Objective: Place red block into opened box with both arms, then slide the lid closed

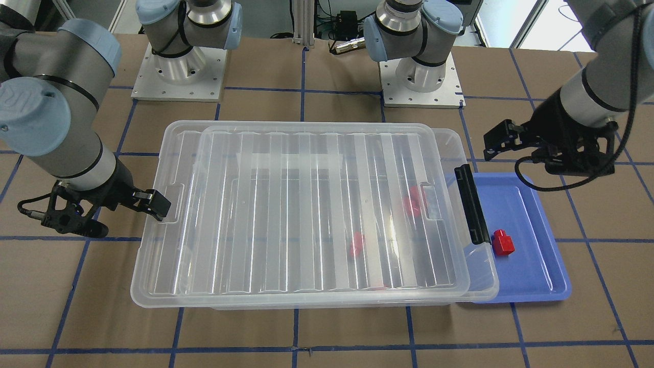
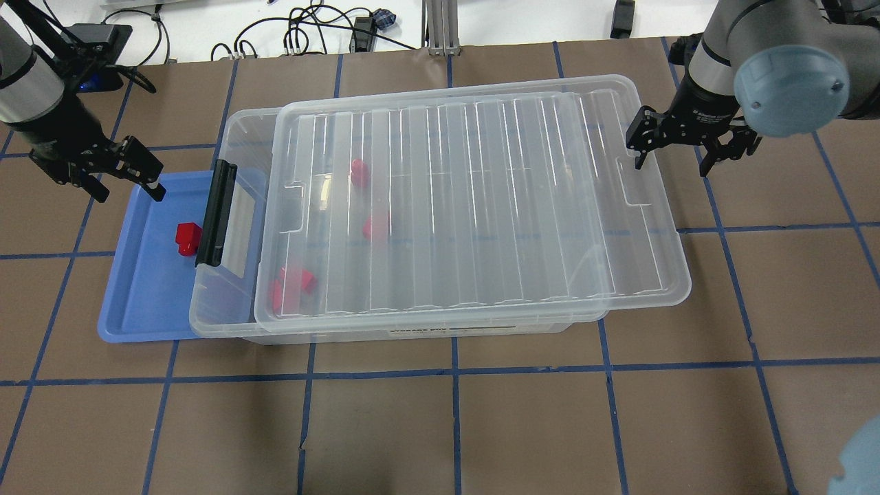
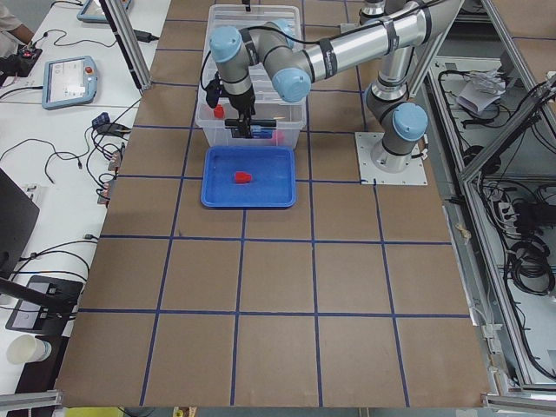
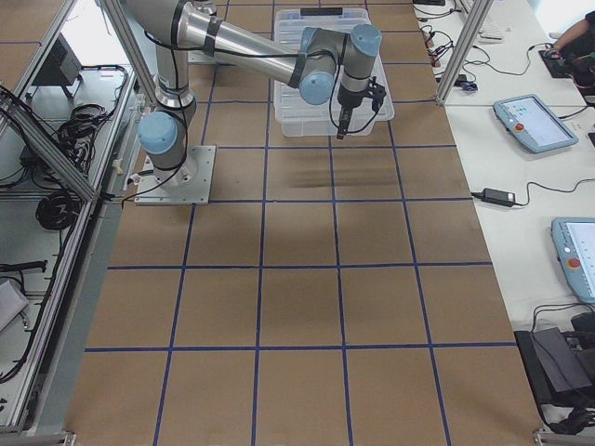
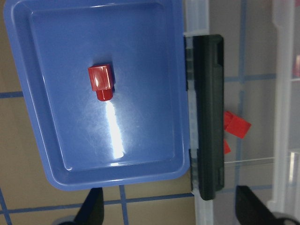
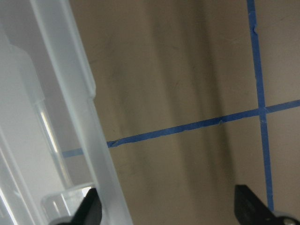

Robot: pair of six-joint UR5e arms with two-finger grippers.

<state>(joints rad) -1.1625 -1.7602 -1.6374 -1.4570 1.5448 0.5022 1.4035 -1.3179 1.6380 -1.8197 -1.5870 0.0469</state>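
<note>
One red block (image 2: 187, 238) (image 1: 503, 242) (image 5: 101, 80) lies in the blue tray (image 2: 130, 302), close to the box's black latch (image 2: 214, 213). The clear box (image 2: 237, 130) holds three more red blocks (image 2: 376, 225). The ribbed lid (image 2: 481, 206) (image 1: 306, 214) rests on the box, shifted away from the latch, leaving a gap at that end. My left gripper (image 2: 127, 191) (image 1: 511, 153) (image 5: 171, 211) hangs open above the tray's far corner, holding nothing. At the box's other short end my right gripper (image 2: 672, 165) (image 1: 122, 220) (image 6: 168, 211) is open, one finger over the rim.
The tray sits partly under the box's latch end. Brown table surface with blue tape lines (image 2: 454, 371) surrounds the box. Both arm bases (image 1: 179, 66) stand on plates behind it. Cables and a power brick (image 2: 96, 41) lie at the table's far edge.
</note>
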